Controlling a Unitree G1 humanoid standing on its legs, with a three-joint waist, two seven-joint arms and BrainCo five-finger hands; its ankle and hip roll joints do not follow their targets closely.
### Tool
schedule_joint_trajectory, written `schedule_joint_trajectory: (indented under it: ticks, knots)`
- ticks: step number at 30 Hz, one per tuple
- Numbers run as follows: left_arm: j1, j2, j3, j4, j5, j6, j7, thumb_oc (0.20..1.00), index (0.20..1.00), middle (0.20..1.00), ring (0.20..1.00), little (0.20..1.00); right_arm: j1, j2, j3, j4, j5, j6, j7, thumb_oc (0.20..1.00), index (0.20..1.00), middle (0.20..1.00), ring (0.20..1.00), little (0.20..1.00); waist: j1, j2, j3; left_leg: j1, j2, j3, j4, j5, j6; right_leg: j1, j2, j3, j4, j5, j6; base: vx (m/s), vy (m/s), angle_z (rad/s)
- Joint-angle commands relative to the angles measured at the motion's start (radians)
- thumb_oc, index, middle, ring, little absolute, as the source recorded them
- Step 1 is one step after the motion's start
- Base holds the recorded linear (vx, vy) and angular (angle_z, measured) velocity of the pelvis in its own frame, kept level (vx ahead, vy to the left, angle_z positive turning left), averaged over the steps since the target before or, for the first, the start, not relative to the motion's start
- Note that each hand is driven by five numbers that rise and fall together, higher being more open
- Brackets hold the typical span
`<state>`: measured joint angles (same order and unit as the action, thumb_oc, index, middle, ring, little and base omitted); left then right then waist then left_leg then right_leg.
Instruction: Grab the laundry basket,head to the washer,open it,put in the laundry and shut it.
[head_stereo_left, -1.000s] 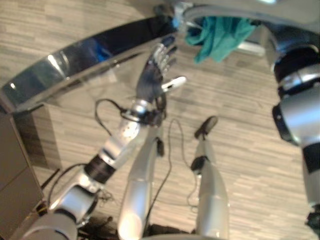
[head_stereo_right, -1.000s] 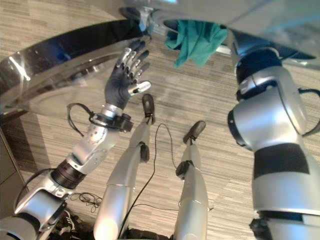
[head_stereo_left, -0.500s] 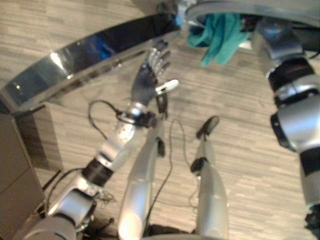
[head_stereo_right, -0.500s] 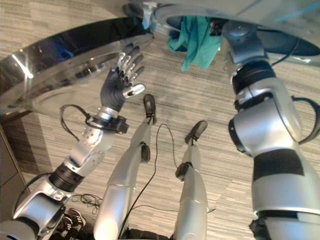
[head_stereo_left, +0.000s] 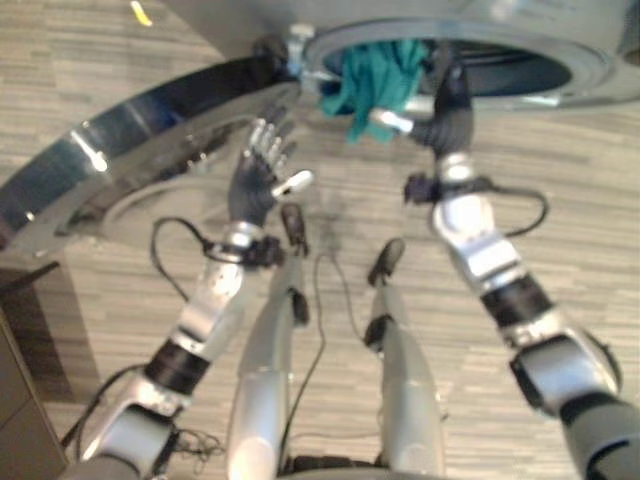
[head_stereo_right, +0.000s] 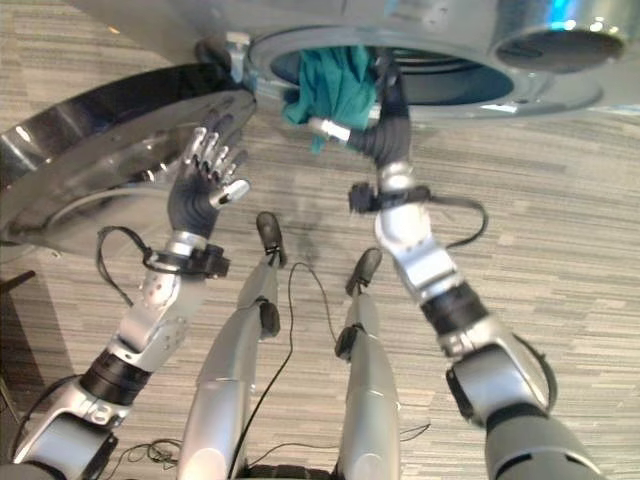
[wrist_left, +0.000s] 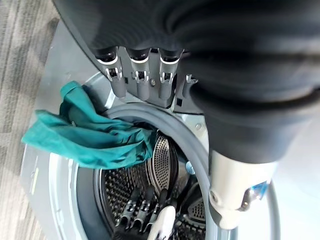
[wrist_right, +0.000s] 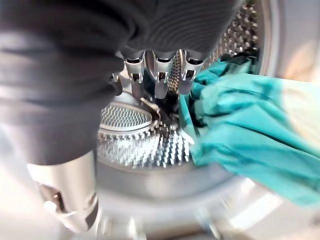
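The washer's round opening (head_stereo_left: 520, 75) shows at the top of the eye views, with its door (head_stereo_left: 120, 160) swung open to the left. A teal cloth (head_stereo_left: 375, 80) hangs over the opening's left rim, half in the drum (wrist_left: 150, 175) and half outside. My right hand (head_stereo_left: 445, 110) reaches up at the opening just right of the cloth, open, fingers (wrist_right: 155, 75) straight into the drum and thumb pointing toward the cloth. It holds nothing. My left hand (head_stereo_left: 260, 180) is raised open in front of the door, apart from the cloth (wrist_right: 250, 145).
Grey striped floor (head_stereo_left: 560, 200) spreads below the washer. A dark cabinet corner (head_stereo_left: 20, 400) stands at the lower left. The perforated steel drum wall (wrist_right: 135, 140) shows beyond my right fingers.
The camera has shifted. My right arm has moved, so the right hand now shows at the opening beside the cloth. The left hand stays raised and open.
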<state>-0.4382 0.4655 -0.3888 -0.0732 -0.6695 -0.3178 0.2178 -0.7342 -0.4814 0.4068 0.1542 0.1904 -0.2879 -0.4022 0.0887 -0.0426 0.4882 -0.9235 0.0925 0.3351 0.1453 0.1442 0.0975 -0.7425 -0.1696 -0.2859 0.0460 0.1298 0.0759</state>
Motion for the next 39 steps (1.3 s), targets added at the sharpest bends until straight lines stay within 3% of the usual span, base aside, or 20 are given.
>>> schedule_joint_trajectory:
  ticks: [1, 5, 10, 20, 28, 39]
  knots:
    - [0.031, 0.005, -0.023, -0.041, 0.027, -0.038, -0.028, 1.000, 1.000, 1.000, 1.000, 1.000, 0.065, 0.033, -0.005, -0.004, -0.045, -0.028, 0.062, 1.000, 1.000, 1.000, 1.000, 1.000, 0.024, 0.013, -0.081, 0.025, -0.044, -0.043, 0.004, -0.144, -0.048, 0.066, -0.012, -0.006, 0.208, -0.208, 0.028, 0.00, 0.000, 0.00]
    - [0.060, 0.018, -0.017, -0.049, 0.032, -0.036, -0.017, 1.000, 1.000, 1.000, 1.000, 1.000, 0.186, 0.058, 0.010, 0.000, -0.011, -0.017, 0.099, 1.000, 1.000, 1.000, 1.000, 1.000, 0.009, 0.009, -0.089, 0.041, -0.043, -0.041, -0.011, -0.130, -0.050, 0.072, -0.007, -0.009, 0.218, -0.211, 0.024, -0.02, 0.005, -0.01]
    - [0.066, 0.006, -0.006, -0.044, 0.047, -0.041, 0.008, 1.000, 1.000, 1.000, 1.000, 1.000, 0.286, 0.082, 0.015, 0.154, 0.044, 0.007, 0.104, 1.000, 1.000, 1.000, 1.000, 1.000, -0.007, 0.011, -0.095, 0.042, -0.042, -0.049, -0.015, -0.120, -0.051, 0.059, -0.005, -0.013, 0.250, -0.218, 0.020, -0.02, -0.003, -0.01]
    - [0.034, 0.004, -0.012, -0.043, 0.056, -0.037, 0.021, 1.000, 1.000, 1.000, 1.000, 1.000, 0.110, 0.137, -0.052, 0.503, 0.131, 0.039, 0.001, 1.000, 1.000, 1.000, 1.000, 1.000, 0.014, 0.040, -0.079, -0.011, -0.049, -0.067, 0.021, -0.140, -0.037, -0.023, -0.011, -0.006, 0.365, -0.243, 0.012, 0.00, -0.005, 0.03]
    - [0.027, 0.011, -0.022, -0.084, 0.037, -0.029, 0.004, 1.000, 1.000, 1.000, 1.000, 1.000, -0.124, 0.105, -0.079, 0.701, 0.198, 0.049, -0.047, 1.000, 1.000, 1.000, 1.000, 1.000, 0.056, 0.084, -0.038, -0.120, -0.036, -0.083, 0.176, -0.199, -0.004, -0.152, -0.020, 0.000, 0.595, -0.315, -0.007, 0.01, -0.005, 0.14]
    - [0.013, -0.004, -0.026, -0.167, -0.026, -0.028, -0.009, 1.000, 1.000, 1.000, 1.000, 1.000, -0.190, 0.124, -0.069, 0.854, 0.220, 0.077, -0.050, 1.000, 1.000, 1.000, 1.000, 1.000, 0.078, 0.114, -0.025, -0.236, -0.021, -0.085, 0.408, -0.295, 0.020, -0.254, -0.068, 0.008, 0.822, -0.443, -0.060, 0.04, -0.022, 0.09]
